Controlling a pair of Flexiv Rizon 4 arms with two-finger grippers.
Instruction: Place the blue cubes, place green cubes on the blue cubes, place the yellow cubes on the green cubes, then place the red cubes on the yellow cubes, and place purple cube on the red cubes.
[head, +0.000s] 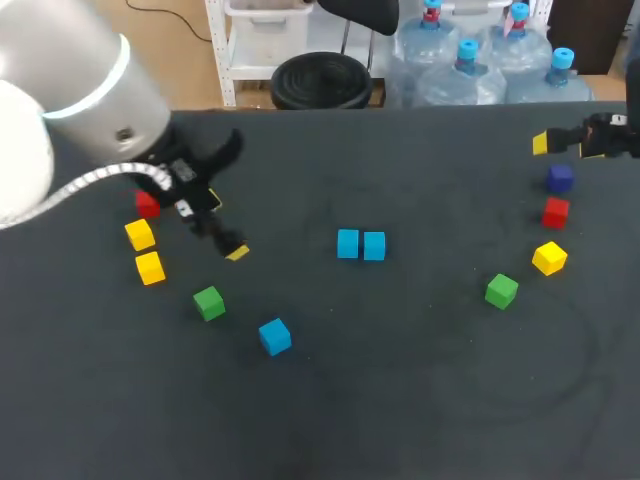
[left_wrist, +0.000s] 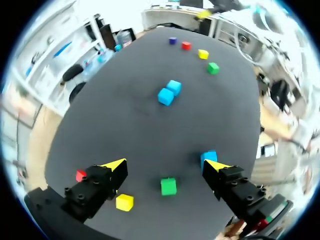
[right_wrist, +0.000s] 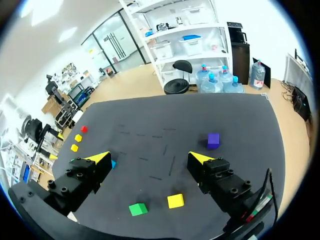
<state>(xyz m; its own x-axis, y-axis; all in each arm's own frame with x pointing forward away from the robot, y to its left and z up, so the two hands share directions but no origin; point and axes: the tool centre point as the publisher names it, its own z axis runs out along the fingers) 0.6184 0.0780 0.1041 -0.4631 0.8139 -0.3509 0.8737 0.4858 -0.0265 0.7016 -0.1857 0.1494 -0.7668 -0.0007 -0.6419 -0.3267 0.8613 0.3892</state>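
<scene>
Blue pair: side by side, mid-table. Lone blue cube: front-left of pair, near left gripper, which is spread, empty. Likely light, rigid, smooth; pinch opposite flat faces. Right gripper: spread, empty, far right of pair.

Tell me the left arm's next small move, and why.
Probably shift the left gripper over the lone blue cube and lower onto it. Its fingers are open and empty. That cube sits apart from the two blue cubes lying side by side mid-table, and blue comes first. The nearby green cube can wait.
</scene>
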